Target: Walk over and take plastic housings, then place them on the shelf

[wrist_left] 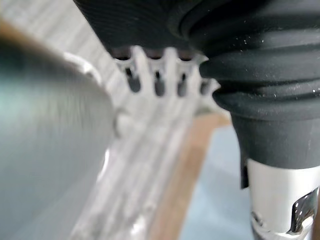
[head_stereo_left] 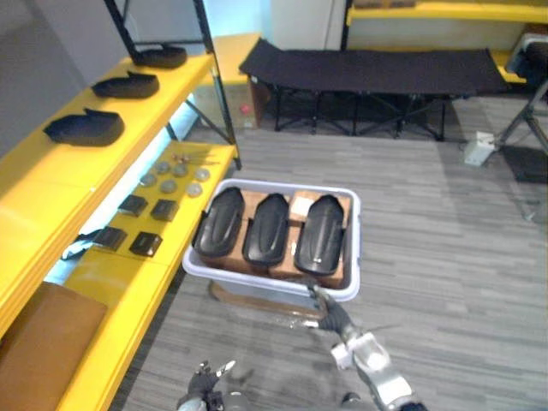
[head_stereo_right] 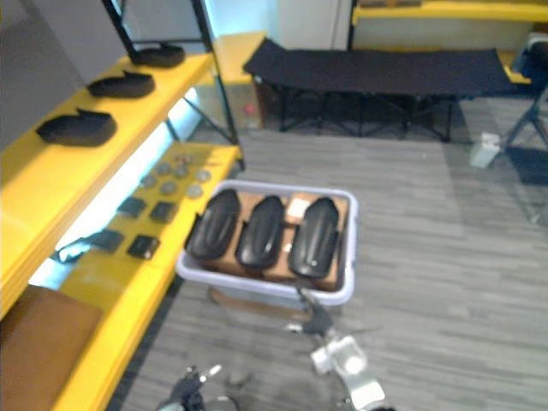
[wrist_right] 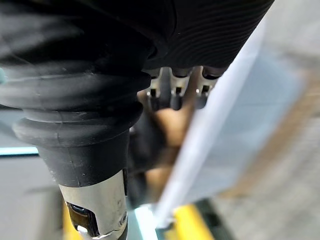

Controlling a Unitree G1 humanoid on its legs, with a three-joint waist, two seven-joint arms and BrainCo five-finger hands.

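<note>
**Pick-Up Stage: Housings Not Yet Taken**

Three black housings lie side by side in the bin; none is lifted. The right hand is at the bin's near rim, fingers straight and holding nothing. The left hand hangs low on the near side of the bin, fingers relaxed and empty. Left of the bin, the yellow shelf already carries three similar housings. Remaining steps: grasp, carry, place.
</note>
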